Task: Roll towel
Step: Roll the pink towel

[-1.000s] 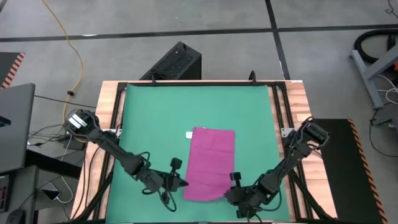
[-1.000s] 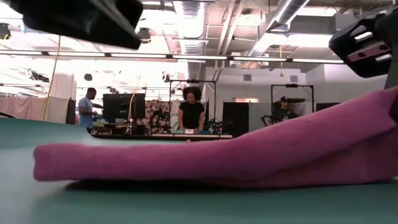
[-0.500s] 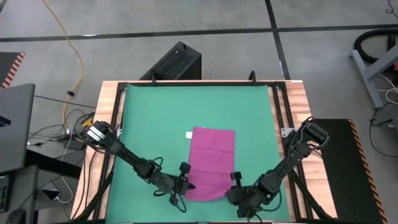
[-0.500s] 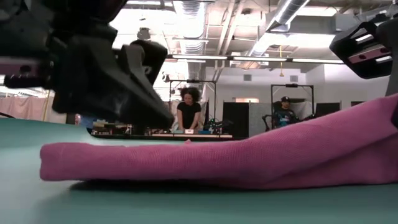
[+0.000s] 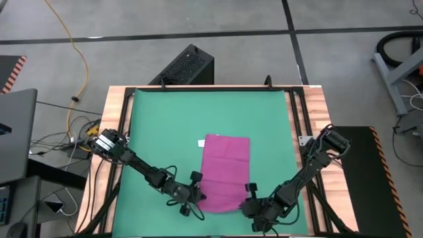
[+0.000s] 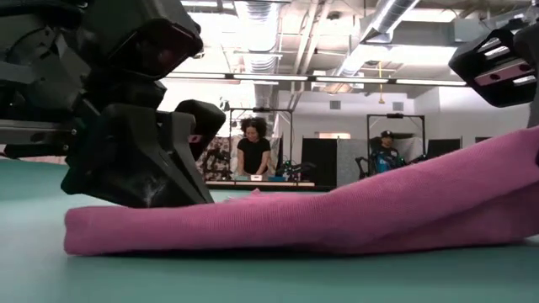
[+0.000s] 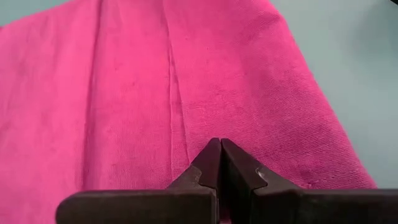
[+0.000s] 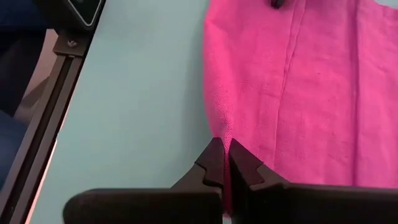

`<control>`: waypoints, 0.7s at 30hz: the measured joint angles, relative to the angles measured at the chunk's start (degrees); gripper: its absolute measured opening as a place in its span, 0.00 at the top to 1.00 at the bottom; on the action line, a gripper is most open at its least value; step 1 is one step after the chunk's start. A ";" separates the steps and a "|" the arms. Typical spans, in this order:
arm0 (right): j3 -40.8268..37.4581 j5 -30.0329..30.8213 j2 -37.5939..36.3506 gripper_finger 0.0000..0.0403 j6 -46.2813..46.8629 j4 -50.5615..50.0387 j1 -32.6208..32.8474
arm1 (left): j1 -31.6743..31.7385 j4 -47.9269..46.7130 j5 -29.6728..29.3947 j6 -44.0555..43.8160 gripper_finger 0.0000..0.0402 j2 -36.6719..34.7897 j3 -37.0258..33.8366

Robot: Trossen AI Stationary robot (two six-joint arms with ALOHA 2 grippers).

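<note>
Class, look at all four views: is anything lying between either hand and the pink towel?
Nothing visible. The left hand is shut at the towel's near left corner, the right hand shut on its lifted near right corner.

Lying flat on the mat, toward its near edge and a little right of centre: the towel, with its tag at the far left corner. At the towel's near left corner, the left gripper; at the near right corner, the right gripper, shut on a lifted edge. Beneath the mat, the table. Beyond the table's far edge, a box on the floor
</note>
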 joint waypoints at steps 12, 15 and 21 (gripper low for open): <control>-0.01 0.32 0.02 0.96 13.37 -4.10 -3.25 | 0.13 -3.22 2.78 -2.56 1.00 -0.06 0.04; -0.02 -0.66 0.02 0.96 17.23 -5.37 -3.92 | 0.12 -3.41 3.60 -2.60 1.00 -0.06 0.04; 0.00 -1.14 0.02 0.96 22.52 -8.24 -4.68 | 0.13 -4.38 4.23 -2.60 1.00 -0.06 0.02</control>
